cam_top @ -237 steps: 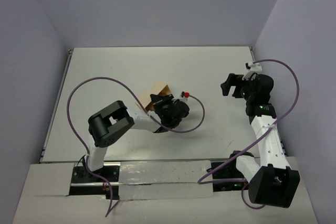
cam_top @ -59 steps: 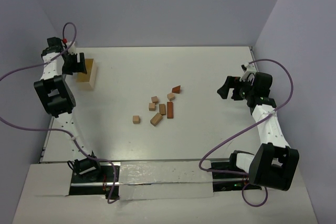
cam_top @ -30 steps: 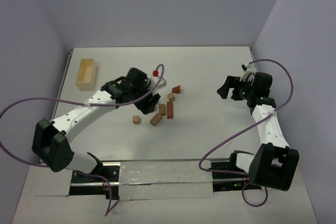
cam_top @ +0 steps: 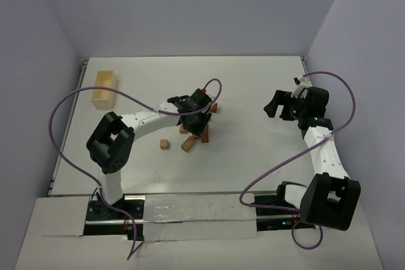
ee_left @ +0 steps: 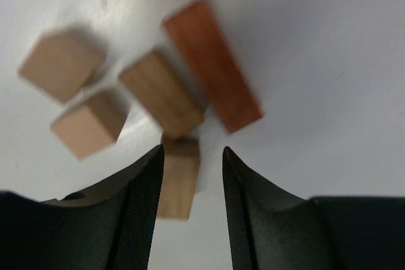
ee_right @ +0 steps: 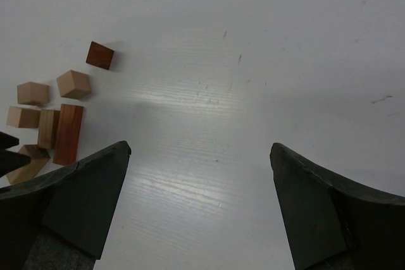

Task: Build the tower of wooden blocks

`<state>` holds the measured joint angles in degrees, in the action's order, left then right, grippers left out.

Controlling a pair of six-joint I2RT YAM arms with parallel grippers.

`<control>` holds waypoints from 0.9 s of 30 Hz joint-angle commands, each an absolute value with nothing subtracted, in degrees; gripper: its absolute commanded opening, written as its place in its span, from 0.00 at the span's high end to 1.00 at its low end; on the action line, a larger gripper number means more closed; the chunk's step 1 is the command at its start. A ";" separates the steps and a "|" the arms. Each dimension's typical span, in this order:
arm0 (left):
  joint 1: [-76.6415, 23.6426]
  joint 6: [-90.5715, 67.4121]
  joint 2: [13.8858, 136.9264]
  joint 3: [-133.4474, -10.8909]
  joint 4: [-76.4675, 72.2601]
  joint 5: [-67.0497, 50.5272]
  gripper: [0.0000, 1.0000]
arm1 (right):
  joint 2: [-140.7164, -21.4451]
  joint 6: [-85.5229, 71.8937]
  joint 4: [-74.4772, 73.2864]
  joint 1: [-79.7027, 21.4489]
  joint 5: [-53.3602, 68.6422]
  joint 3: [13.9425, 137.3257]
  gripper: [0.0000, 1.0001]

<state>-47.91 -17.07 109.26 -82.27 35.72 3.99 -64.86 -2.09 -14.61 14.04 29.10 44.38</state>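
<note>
Edged right since a second ago, onto wood blocks loose on the table. Straddling one tan block with left jaws half-open, not yet clamped; right jaws wide, empty. Next, likely: pinch squarely, lift, start the tower.

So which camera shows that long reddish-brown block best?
Left wrist view: the long reddish-brown block is close, large, unobstructed. The right wrist view shows it small at the left edge; the top view, only a sliver.

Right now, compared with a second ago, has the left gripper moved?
Yes. The left gripper has shifted right, farther from the pale box, and now hovers over the wood blocks.
</note>
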 commanded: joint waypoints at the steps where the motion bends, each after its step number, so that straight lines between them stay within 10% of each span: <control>1: -46.84 -13.80 101.88 -74.27 36.22 3.87 0.50 | -65.13 -2.20 -12.75 14.24 28.83 46.41 0.00; 17: -46.92 -13.01 101.64 -68.05 34.72 4.70 0.46 | -65.74 -2.36 -13.27 14.24 29.62 46.83 0.00; 22: -46.87 -12.14 102.03 -69.32 34.98 1.08 0.66 | -65.74 -2.11 -13.36 14.24 29.27 46.85 0.00; 24: -46.85 -11.41 101.81 -70.18 35.64 -1.11 0.95 | -65.76 -1.94 -13.35 14.24 29.27 46.85 0.00; 27: -46.93 -11.34 102.12 -70.93 37.07 -2.79 1.00 | -66.09 -1.93 -13.28 14.24 29.35 47.10 0.00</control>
